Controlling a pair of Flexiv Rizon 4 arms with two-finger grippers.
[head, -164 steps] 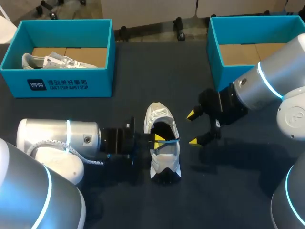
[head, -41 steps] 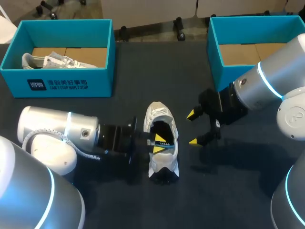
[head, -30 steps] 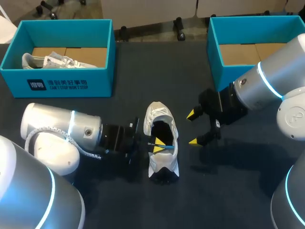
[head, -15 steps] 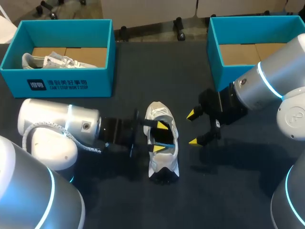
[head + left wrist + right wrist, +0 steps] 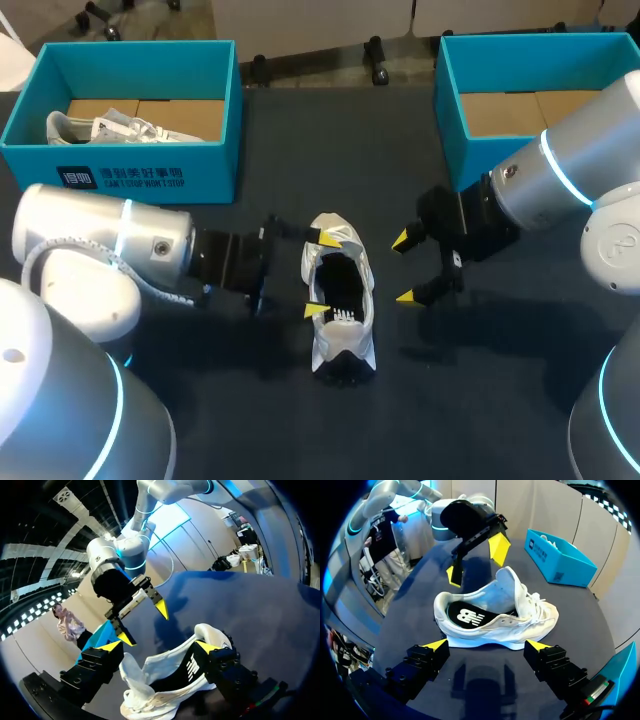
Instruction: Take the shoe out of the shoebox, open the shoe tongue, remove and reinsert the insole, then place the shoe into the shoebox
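Lying upright at the middle of the desk (image 5: 300, 150): shoe (image 5: 340, 300), insole (image 5: 470, 616) seated flat inside. Left gripper (image 5: 320, 274), fingers spread, along the shoe's left side; right gripper (image 5: 403, 268), likewise spread, just right, apart. Advice: pinch the collar wall firmly and lift level, lest the insole shift.

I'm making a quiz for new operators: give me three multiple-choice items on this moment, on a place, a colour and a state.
1. Where is the shoe showing a black insole? A) in a box B) on the table C) held aloft
2. The shoebox holding another shoe is: A) red B) teal C) white
3. The fingers of the right gripper are: A) shut on the shoe B) shut on an insole C) open
B, it lies on the dark table; B, its walls are teal; C, its yellow tips stand apart, touching nothing.
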